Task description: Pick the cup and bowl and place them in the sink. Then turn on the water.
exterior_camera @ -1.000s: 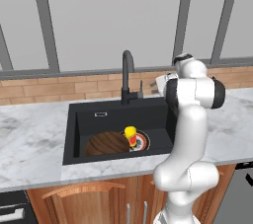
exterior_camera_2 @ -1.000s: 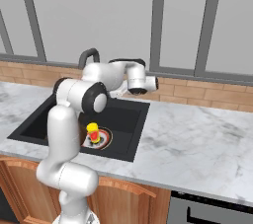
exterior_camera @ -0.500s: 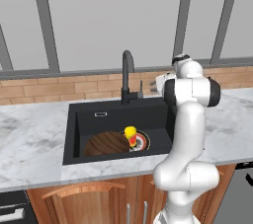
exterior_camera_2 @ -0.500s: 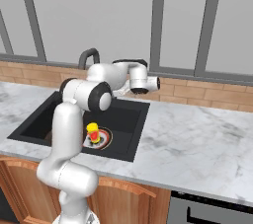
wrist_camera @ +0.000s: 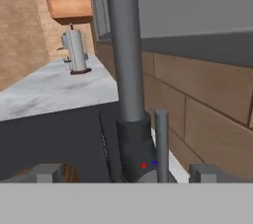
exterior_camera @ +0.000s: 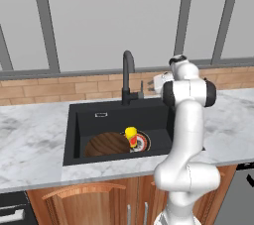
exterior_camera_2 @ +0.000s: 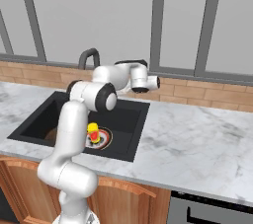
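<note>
The black sink [exterior_camera: 79, 120] holds the dark wooden bowl [exterior_camera: 106, 144] on its floor, and the small yellow cup [exterior_camera: 131, 135] stands upright beside it on the red-and-white plate. In the right base view the cup [exterior_camera_2: 93, 131] shows past my arm and the sink [exterior_camera_2: 126, 119] lies below it. My gripper [exterior_camera: 155, 84] hovers open just right of the black faucet [exterior_camera: 127, 73]. In the hand view, the gripper [wrist_camera: 126, 173] has its fingertips [wrist_camera: 47, 172] either side of the faucet [wrist_camera: 123, 45] base and its thin upright lever [wrist_camera: 161, 139]. No water runs from the spout.
A brick backsplash [exterior_camera: 49, 90] and window frames stand close behind the faucet. Marble counter [exterior_camera_2: 197, 139] extends on both sides of the sink. A silver canister [wrist_camera: 75, 50] stands far along the counter. Wooden cabinets [exterior_camera: 89, 204] sit below.
My hand has edged slightly toward the faucet and stays open. The cup and bowl have not moved.
</note>
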